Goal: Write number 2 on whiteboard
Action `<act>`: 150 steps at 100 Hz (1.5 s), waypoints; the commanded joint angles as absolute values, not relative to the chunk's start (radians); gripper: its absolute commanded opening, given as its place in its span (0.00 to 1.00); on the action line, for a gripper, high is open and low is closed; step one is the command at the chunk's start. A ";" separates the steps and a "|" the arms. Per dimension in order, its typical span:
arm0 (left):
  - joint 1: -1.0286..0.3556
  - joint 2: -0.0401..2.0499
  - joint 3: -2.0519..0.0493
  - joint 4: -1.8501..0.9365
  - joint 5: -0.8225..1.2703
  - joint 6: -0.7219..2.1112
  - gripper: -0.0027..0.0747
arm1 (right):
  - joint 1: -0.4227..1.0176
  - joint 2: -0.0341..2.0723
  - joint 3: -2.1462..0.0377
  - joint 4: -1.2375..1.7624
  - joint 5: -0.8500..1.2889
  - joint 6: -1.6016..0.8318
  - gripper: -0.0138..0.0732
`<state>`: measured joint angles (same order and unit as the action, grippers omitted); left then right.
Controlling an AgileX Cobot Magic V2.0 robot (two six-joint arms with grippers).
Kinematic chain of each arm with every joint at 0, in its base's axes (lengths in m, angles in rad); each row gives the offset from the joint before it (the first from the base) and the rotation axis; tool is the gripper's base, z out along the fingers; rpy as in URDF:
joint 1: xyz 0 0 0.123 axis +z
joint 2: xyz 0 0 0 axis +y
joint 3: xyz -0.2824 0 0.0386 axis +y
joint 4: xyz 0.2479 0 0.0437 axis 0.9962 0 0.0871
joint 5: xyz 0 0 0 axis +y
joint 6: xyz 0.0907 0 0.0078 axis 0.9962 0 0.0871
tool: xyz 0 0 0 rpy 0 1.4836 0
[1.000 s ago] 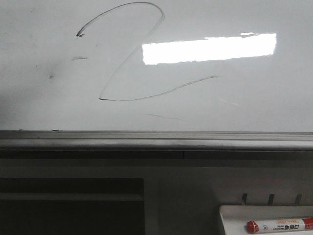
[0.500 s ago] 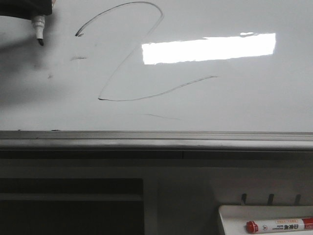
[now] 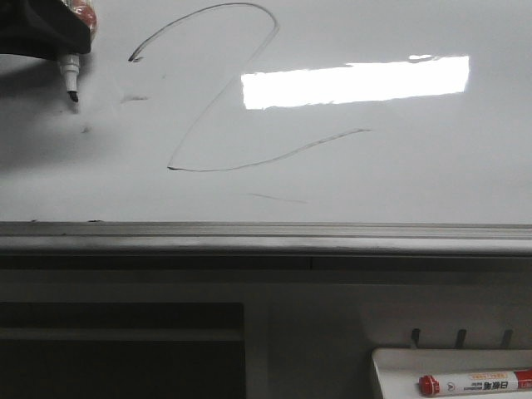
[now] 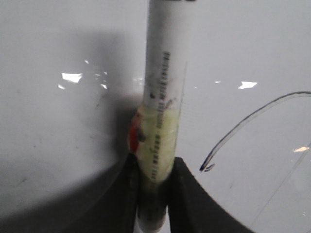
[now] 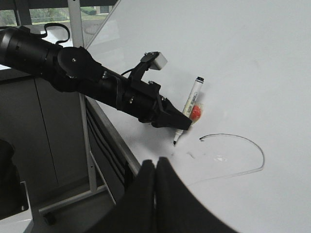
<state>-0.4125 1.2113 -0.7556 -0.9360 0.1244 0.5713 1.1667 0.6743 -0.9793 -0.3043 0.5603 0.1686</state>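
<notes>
- Clamping a marker [image 3: 69,73], the left gripper [image 3: 51,33] hovers just beside the number 2 [image 3: 218,91], at its hook end, on the whiteboard [image 3: 416,174].
- The right gripper [image 5: 154,167] has its fingers pressed together, holding nothing.

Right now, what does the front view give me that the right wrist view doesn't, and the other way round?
Only the front view shows the whole number 2, the whiteboard's grey bottom rail and the red-capped marker in its white tray. Only the right wrist view shows the left forearm and the shut right gripper. Both show the left gripper holding the pen left of the hook's start.
</notes>
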 commanded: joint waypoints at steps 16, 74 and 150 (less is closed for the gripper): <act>-0.408 1.217 -0.784 -0.948 0.121 0.564 0.12 | 1.161 0.677 -1.002 -0.324 0.472 0.178 0.10; -0.408 1.210 -0.784 -0.939 0.129 0.564 0.69 | 1.161 0.677 -1.002 -0.320 0.472 0.195 0.10; -0.408 0.490 -0.675 -0.603 0.246 0.566 0.41 | 1.161 0.334 -0.818 -0.838 0.728 0.483 0.10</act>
